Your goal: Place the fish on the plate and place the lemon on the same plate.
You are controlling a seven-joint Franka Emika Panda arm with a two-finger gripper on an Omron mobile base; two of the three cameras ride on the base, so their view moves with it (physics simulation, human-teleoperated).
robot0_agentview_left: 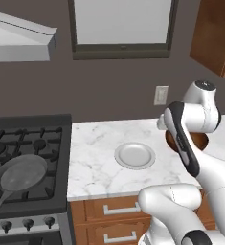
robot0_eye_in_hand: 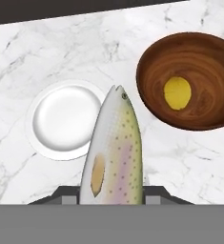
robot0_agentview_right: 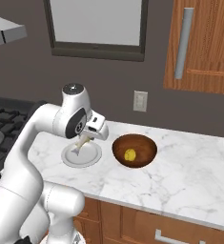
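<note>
Currently: fish (robot0_eye_in_hand: 112, 152) held in closed gripper (robot0_agentview_right: 83, 141) above counter, between plate (robot0_eye_in_hand: 35, 133) and bowl; lowering and release required. Lemon (robot0_eye_in_hand: 177, 93) left in bowl (robot0_eye_in_hand: 151, 57), right.

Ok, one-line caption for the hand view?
Gripper holds the fish above the counter, between the plate and the lemon's bowl.

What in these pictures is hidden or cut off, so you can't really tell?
- Left base view: the brown bowl is mostly behind the arm.
- Hand view: the fish has its tail cut off at the bottom, and it covers the gripper's grip.
- Right base view: the lemon is too small for detail.
</note>
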